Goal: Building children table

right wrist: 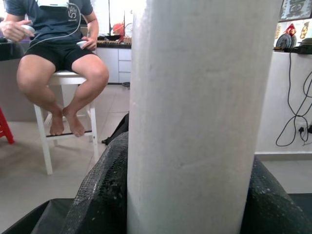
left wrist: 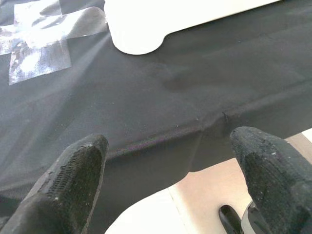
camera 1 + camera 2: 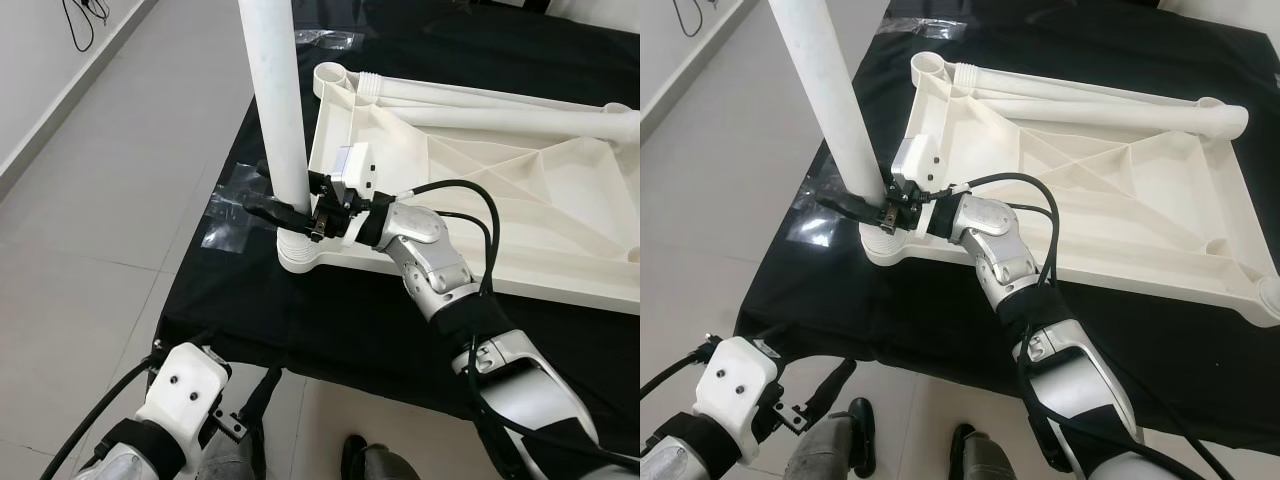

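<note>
The white plastic table top (image 3: 500, 190) lies upside down on a black cloth (image 3: 330, 320). One white leg (image 3: 275, 100) stands upright in its near-left corner socket (image 3: 300, 252). My right gripper (image 3: 270, 206) is shut on this leg just above the socket; in the right wrist view the leg (image 1: 200, 122) sits between both black fingers (image 1: 105, 195). Two more white legs (image 3: 480, 95) lie along the far side of the table top. My left gripper (image 2: 170, 195) hangs low by the cloth's front edge, open, with nothing between its fingers (image 2: 73, 180).
Clear tape (image 3: 225, 215) is stuck on the cloth left of the socket. Grey tiled floor (image 3: 90, 200) lies to the left, with a cable (image 3: 85, 15) by the wall. A person (image 1: 58, 53) sits on a white stool beyond the leg.
</note>
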Motion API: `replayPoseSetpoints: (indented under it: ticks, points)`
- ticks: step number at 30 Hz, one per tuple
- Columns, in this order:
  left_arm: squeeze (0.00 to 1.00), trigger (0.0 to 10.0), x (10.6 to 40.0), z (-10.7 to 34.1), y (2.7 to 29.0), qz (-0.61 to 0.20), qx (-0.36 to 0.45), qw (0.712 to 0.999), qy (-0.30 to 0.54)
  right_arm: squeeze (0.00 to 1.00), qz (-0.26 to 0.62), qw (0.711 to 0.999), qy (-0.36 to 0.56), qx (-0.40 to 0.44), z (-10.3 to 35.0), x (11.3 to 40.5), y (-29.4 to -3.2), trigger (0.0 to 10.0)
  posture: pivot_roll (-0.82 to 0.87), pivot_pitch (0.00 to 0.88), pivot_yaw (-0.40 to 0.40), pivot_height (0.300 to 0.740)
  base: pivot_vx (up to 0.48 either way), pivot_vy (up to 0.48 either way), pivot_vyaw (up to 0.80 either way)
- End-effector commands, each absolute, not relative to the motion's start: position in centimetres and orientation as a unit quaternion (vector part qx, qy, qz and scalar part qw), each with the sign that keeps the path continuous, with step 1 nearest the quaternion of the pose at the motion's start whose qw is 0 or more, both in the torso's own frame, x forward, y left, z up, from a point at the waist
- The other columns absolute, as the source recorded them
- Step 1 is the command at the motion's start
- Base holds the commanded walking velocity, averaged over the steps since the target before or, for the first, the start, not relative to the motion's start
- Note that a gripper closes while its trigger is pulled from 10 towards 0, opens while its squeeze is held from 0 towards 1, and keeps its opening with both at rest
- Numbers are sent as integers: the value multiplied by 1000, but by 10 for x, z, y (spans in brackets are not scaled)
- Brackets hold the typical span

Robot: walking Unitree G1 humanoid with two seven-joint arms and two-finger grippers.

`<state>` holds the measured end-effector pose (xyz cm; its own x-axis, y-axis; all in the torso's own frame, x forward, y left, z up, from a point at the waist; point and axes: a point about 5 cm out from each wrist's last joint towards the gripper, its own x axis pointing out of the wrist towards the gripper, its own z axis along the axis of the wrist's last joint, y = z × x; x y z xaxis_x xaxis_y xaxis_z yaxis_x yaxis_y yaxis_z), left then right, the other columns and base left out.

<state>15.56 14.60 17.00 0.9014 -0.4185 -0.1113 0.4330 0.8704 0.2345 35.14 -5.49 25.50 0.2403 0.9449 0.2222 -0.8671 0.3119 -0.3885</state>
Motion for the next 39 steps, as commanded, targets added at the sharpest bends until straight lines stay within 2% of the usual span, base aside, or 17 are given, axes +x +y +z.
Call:
replayPoseSetpoints:
  ticks: [1, 4, 5, 7, 10, 13, 14, 15, 18, 23, 26, 27, 28, 29, 33, 38, 39]
  points:
    - [0, 10000, 153, 164, 146, -226, 135, 964, 45, 0, 571, 790, -174, -139, 238, 356, -71, 10000, 85, 281, -43, 740, 0, 0, 0]
    - [0, 10000, 154, 164, 146, -228, 133, 964, 45, 0, 609, 758, -161, -169, 240, 352, -72, 10000, 84, 280, -42, 740, 0, 0, 0]
    - [0, 10000, 154, 164, 146, -228, 133, 964, 45, 0, 609, 758, -161, -169, 240, 352, -72, 10000, 84, 280, -42, 740, 0, 0, 0]
    - [0, 10000, 154, 164, 146, -230, 132, 963, 46, 0, 650, 720, -149, -192, 245, 349, -72, 10000, 85, 278, -39, 740, 0, 0, 0]
    - [0, 10000, 154, 164, 145, -231, 132, 963, 46, 0, 658, 712, -147, -197, 246, 349, -72, 10000, 85, 278, -39, 740, 0, 0, 0]
    - [0, 10000, 154, 163, 145, -235, 131, 962, 47, 0, 700, 627, -105, -325, 249, 349, -67, 10000, 83, 275, -34, 740, 0, 0, 0]
    - [0, 10000, 154, 163, 145, -235, 131, 962, 47, 0, 700, 627, -105, -325, 249, 349, -67, 10000, 83, 275, -34, 740, 0, 0, 0]
    - [0, 10000, 154, 163, 145, -235, 131, 962, 47, 0, 703, 609, -98, -354, 250, 350, -66, 10000, 80, 271, -35, 740, 0, 0, 0]
    - [0, 10000, 154, 163, 145, -235, 131, 962, 47, 0, 703, 609, -98, -354, 250, 350, -66, 10000, 80, 271, -35, 740, 0, 0, 0]
    - [0, 10000, 153, 163, 145, -235, 131, 962, 48, 0, 710, 600, -122, -348, 266, 352, -50, 10000, 82, 268, -46, 740, 0, 0, 0]
    - [0, 10000, 153, 163, 145, -233, 130, 962, 47, 0, 725, 618, -132, -273, 272, 353, -43, 10000, 86, 270, -49, 740, 0, 0, 0]
    - [0, 10000, 153, 163, 145, -233, 130, 962, 47, 0, 725, 618, -132, -273, 272, 353, -43, 10000, 86, 270, -49, 740, 0, 0, 0]
    - [0, 10000, 153, 163, 145, -233, 130, 963, 47, 0, 729, 635, -128, -221, 273, 355, -42, 10000, 86, 272, -50, 740, 0, 0, 0]
    - [0, 10000, 153, 163, 145, -233, 130, 963, 47, 0, 729, 635, -128, -221, 273, 355, -42, 10000, 86, 272, -50, 740, 0, 0, 0]
    - [0, 10000, 153, 163, 145, -231, 128, 963, 47, 0, 724, 672, -117, -103, 273, 361, -41, 10000, 83, 277, -53, 740, 0, 0, 0]
    - [0, 10000, 154, 163, 145, -231, 127, 964, 46, 0, 714, 686, -122, -71, 272, 364, -39, 10000, 80, 279, -52, 740, 0, 0, 0]
    - [0, 10000, 154, 163, 146, -230, 127, 964, 46, 0, 700, 700, -127, -56, 270, 366, -37, 10000, 81, 281, -53, 740, 0, 0, 0]
